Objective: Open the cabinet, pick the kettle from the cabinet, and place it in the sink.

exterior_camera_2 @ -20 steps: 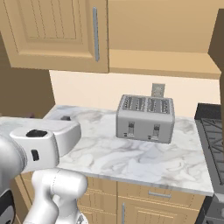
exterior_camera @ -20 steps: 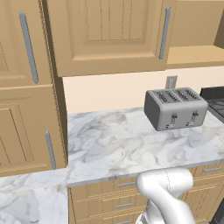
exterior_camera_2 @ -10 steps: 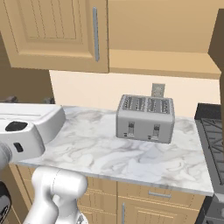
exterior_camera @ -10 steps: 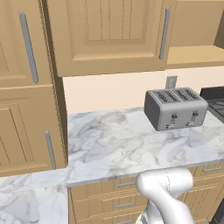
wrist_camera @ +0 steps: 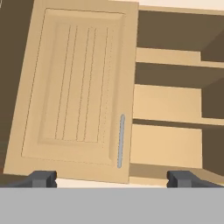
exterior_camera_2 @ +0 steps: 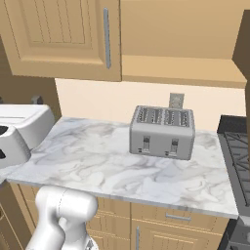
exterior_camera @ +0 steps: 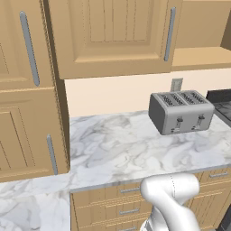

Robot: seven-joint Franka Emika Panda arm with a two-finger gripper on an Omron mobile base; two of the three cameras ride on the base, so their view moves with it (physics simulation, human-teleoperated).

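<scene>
No text, label, brand or number can be read anywhere (the toaster (exterior_camera: 181, 111) and the cabinet (exterior_camera: 113, 36) fronts are plain).

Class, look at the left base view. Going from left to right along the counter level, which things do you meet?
Tall wooden cabinet → bare marble counter → wall outlet → toaster → stove edge.

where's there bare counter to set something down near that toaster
The marble counter is bare from the tall cabinet on its left across to the toaster, and along the front edge before the toaster. It is tighter on the right, where the toaster sits close to the stove.
</scene>
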